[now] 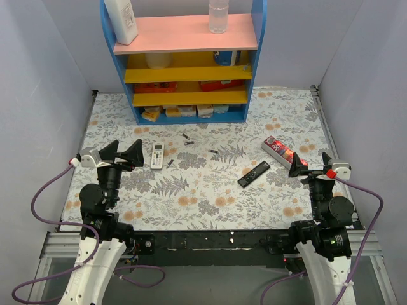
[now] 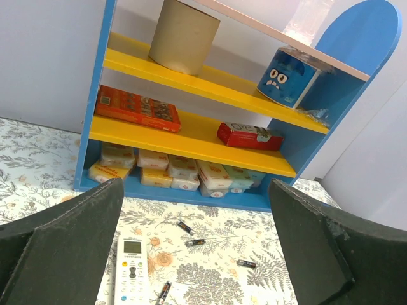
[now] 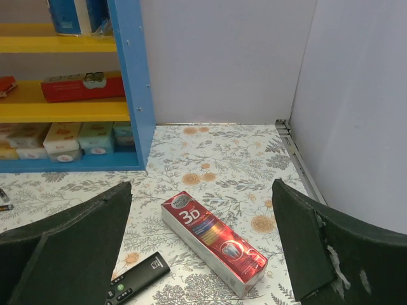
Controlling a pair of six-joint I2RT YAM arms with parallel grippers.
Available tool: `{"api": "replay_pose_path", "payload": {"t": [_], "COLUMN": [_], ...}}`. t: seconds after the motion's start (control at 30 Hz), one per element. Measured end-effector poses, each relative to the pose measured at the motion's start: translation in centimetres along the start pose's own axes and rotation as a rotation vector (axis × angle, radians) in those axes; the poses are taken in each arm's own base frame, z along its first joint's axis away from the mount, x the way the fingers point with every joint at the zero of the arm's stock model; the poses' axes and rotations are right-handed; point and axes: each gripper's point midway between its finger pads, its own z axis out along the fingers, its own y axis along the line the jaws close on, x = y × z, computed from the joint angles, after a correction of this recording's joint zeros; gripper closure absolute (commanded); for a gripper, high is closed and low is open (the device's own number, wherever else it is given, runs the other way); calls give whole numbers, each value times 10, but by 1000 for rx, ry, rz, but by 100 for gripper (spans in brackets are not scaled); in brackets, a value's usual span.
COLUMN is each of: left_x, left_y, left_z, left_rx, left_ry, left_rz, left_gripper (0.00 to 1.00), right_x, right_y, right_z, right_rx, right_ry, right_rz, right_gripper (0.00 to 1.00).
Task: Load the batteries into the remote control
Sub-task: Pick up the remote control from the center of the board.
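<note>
The remote control (image 1: 157, 155) lies face up on the floral table, white with a small screen; it also shows in the left wrist view (image 2: 133, 270). Several batteries lie loose to its right: one (image 1: 170, 162) beside it, two (image 1: 186, 136) (image 1: 189, 143) nearer the shelf, one (image 1: 213, 151) further right. In the left wrist view the batteries (image 2: 196, 242) lie between my fingers' line of sight. My left gripper (image 1: 122, 152) (image 2: 194, 210) is open and empty, just left of the remote control. My right gripper (image 1: 313, 162) (image 3: 200, 190) is open and empty at the far right.
A black remote (image 1: 254, 174) (image 3: 133, 279) and a red toothpaste box (image 1: 280, 150) (image 3: 213, 241) lie on the right half. A blue and yellow shelf unit (image 1: 184, 63) (image 2: 191, 143) stands at the back with boxes and bottles. Grey walls close in both sides.
</note>
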Motion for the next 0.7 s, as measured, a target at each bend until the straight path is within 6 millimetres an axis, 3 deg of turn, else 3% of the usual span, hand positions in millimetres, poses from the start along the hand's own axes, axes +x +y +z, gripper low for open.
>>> {"api": "replay_pose_path", "payload": {"t": [0.5, 0.6, 0.7], "left_x": [0, 14, 43], "left_y": [9, 15, 26], "left_z": [6, 17, 35], "left_rx": [-75, -120, -191], "left_ry": [37, 123, 270], "left_rz": [-15, -6, 11], "left_gripper": [2, 2, 2], "right_x": [0, -1, -1], "right_y": [5, 6, 11], "right_z": [0, 0, 0], "right_rx": [-27, -36, -59], "right_ry": [-1, -4, -4], "right_rz": [0, 1, 6], "right_gripper": [2, 2, 2]}}
